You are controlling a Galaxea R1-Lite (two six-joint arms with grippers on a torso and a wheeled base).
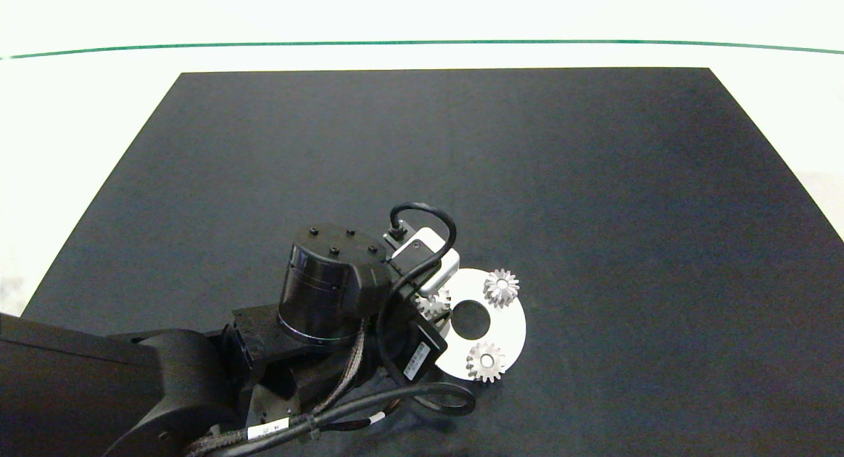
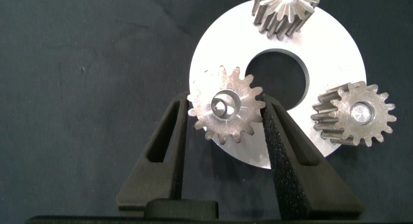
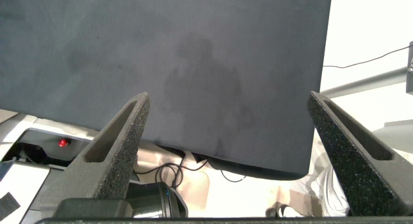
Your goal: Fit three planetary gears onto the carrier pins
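Three planetary gears are counted, and two sit on the white carrier disc (image 2: pixel 335 50): one at the far edge (image 2: pixel 284 11), one at the side (image 2: pixel 353 114), with the third gear (image 2: pixel 226 106) held just above it between the fingers of the left gripper (image 2: pixel 226 130). In the head view the far gear (image 1: pixel 501 287) and the near gear (image 1: pixel 486 361) lie in the open, while the third (image 1: pixel 433 304) is half hidden under the left wrist. Three carrier pins are implied, each showing only as a bright tip inside a gear bore; the pin tip (image 2: pixel 221 106) in the held gear is seen slightly off-centre.

The left fingers (image 2: pixel 277 146) are closed to the width of that gear, their pads against its teeth on both sides, so it is judged to be gripped. The gear looks slightly tilted, and it is not yet seated.

The risks are judged as follows. If the fingers are later drawn away while the foam pads cling to the teeth, the gear may be lifted back off its pin. If the gear is cocked on the pin, downward pressure could jam it. A sideways pull could also slide the loose disc across the dark worktop (image 1: pixel 593 180) and disturb the other two gears.

The right gripper (image 3: pixel 226 159) is parked away from the work, its fingers wide apart and holding nothing.
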